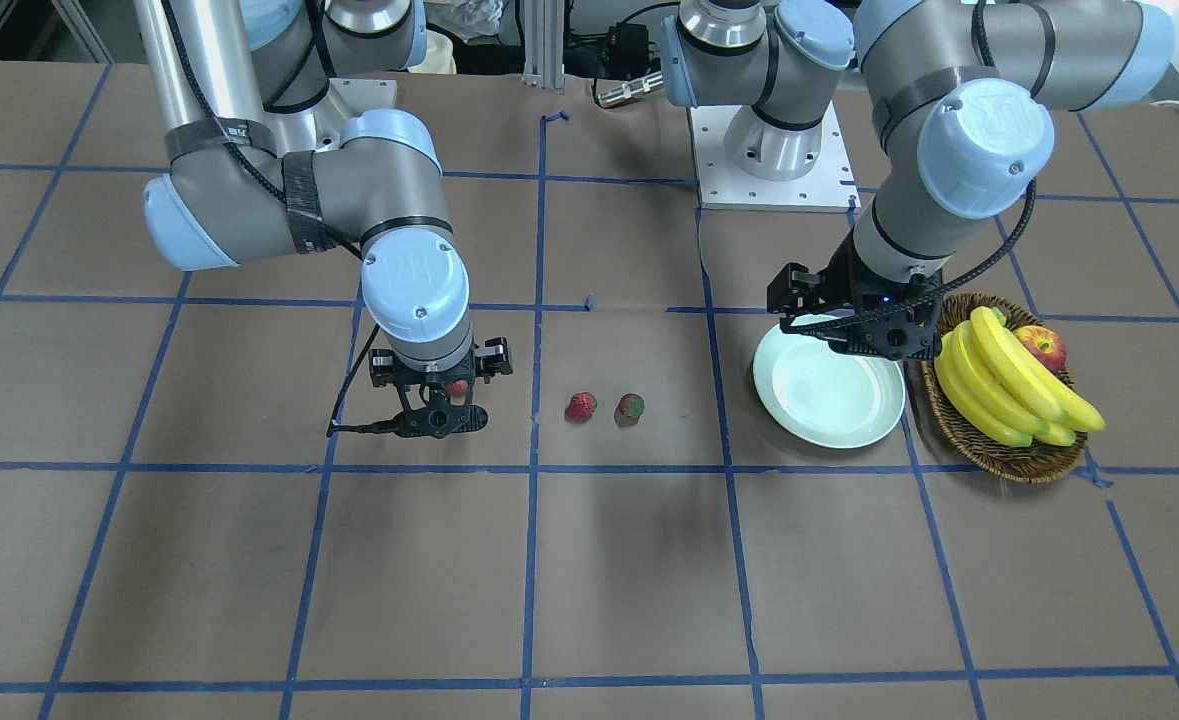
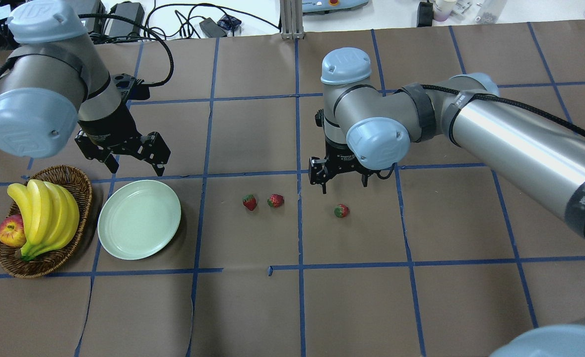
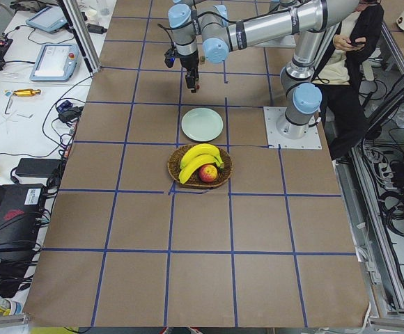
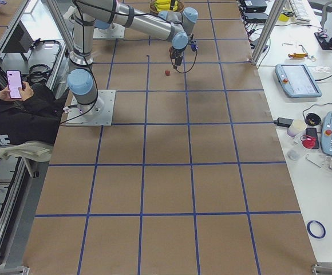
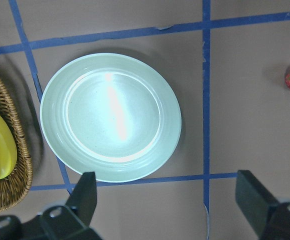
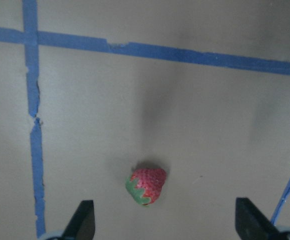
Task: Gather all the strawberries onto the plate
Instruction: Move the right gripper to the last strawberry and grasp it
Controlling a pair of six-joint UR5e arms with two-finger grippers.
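strawberry just below right hand, between its spread fingers, not touching

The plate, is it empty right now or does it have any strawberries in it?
Empty. The plate shows only bare surface in the left wrist view; all three strawberries lie on the table.

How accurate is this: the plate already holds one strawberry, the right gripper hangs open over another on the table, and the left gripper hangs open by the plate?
One thing is wrong: the plate is empty, as the left wrist view shows. All three strawberries lie on the table. The right gripper does hang open over one, and the left gripper hangs open by the plate.
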